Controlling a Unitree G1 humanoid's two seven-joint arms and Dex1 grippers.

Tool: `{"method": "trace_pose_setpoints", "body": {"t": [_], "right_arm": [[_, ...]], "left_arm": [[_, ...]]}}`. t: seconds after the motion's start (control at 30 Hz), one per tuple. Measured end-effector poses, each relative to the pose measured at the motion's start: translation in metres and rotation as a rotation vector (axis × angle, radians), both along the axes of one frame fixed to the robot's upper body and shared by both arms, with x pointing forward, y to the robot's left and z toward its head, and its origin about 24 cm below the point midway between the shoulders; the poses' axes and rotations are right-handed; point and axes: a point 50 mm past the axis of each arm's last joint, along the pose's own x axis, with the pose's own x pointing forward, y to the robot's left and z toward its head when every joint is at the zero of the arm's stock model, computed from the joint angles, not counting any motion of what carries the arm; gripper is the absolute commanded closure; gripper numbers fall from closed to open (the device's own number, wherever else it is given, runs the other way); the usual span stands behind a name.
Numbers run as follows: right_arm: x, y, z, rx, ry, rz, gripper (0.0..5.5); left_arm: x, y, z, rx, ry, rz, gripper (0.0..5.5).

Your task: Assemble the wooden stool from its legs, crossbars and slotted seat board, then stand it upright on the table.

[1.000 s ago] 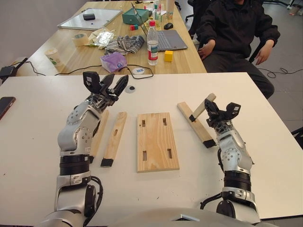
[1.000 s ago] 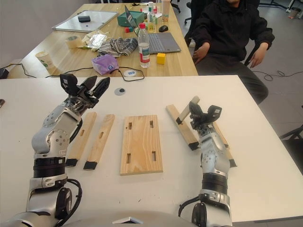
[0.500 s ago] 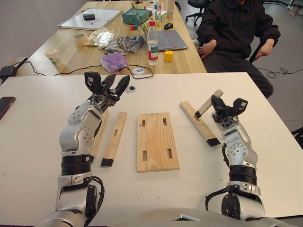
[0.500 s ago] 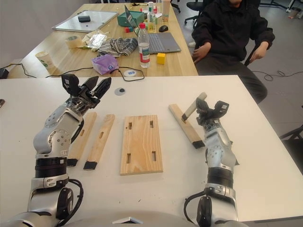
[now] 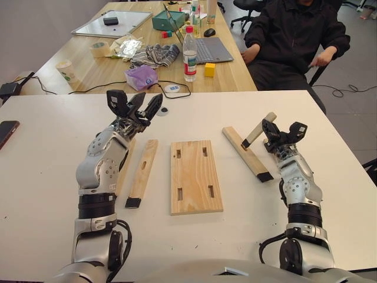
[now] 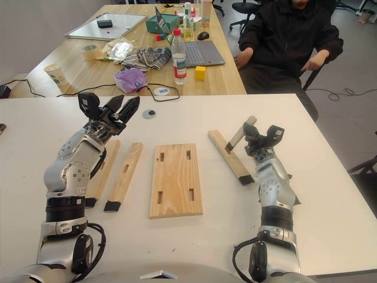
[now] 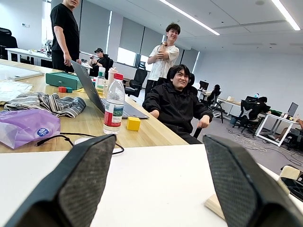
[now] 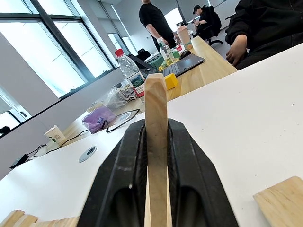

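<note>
The slotted seat board (image 5: 195, 175) lies flat in the middle of the white table (image 5: 47, 177). Two wooden legs (image 5: 141, 172) lie side by side to its left. My left gripper (image 5: 136, 106) hangs open above their far ends, its pads (image 7: 75, 189) wide apart with nothing between them. A third leg (image 5: 247, 153) lies slanted to the right of the board. My right gripper (image 5: 268, 128) is shut on a short crossbar (image 8: 156, 104), which is held tilted just above that leg's far half.
A small round disc (image 5: 162, 111) sits on the table beyond the left gripper. A phone (image 5: 6, 131) lies at the left edge. A cluttered wooden table (image 5: 106, 65) with a bottle (image 5: 189, 54) stands behind, and a person sits there.
My right gripper has carried the crossbar to the right and a little farther off, above the right-hand leg. That leg has shifted slightly. The left arm has hardly moved.
</note>
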Motion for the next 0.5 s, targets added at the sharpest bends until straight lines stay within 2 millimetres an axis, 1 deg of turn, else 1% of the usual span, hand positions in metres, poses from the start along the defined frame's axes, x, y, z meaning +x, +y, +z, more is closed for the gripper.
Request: {"method": "trace_pose_setpoints", "body": {"t": [0.13, 0.23, 0.5], "right_arm": [[0.0002, -0.0002, 0.0003, 0.002, 0.005, 0.005, 5.10], [0.0004, -0.0046, 0.0022, -0.019, 0.014, 0.019, 5.10], [0.0004, -0.0036, 0.0034, 0.001, 0.023, 0.036, 5.10]], "left_arm": [[0.0000, -0.0002, 0.0000, 0.000, 0.000, 0.000, 2.14], [0.0000, -0.0004, 0.0000, -0.001, -0.001, 0.000, 2.14], [-0.0009, -0.0021, 0.0020, -0.005, -0.011, 0.003, 2.14]]}}
